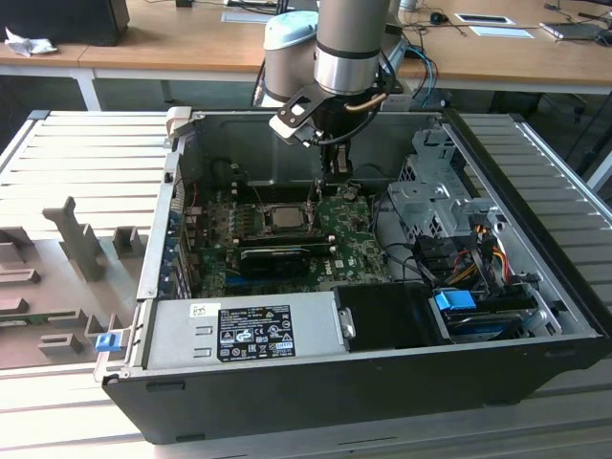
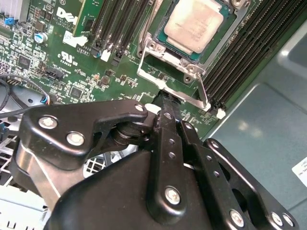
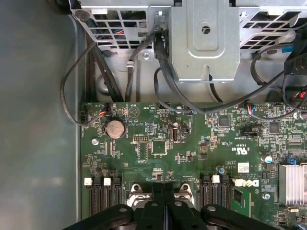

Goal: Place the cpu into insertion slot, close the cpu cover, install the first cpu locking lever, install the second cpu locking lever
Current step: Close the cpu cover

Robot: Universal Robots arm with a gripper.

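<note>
Already the cpu sits in the insertion slot, at eight o'clock from the jaws in the exterior view. Jaws pressed narrow, holding nothing, tip at a wire lever, likely for pushing it.

Open-topped black metal case leaving free passage from above. Grey perforated drive cage and black cable bundle crowding the exterior view's right; long black rectangular card lying just beside the insertion slot.

Exterior view looks down into the computer case; both wrist views face its motherboard closely.
</note>
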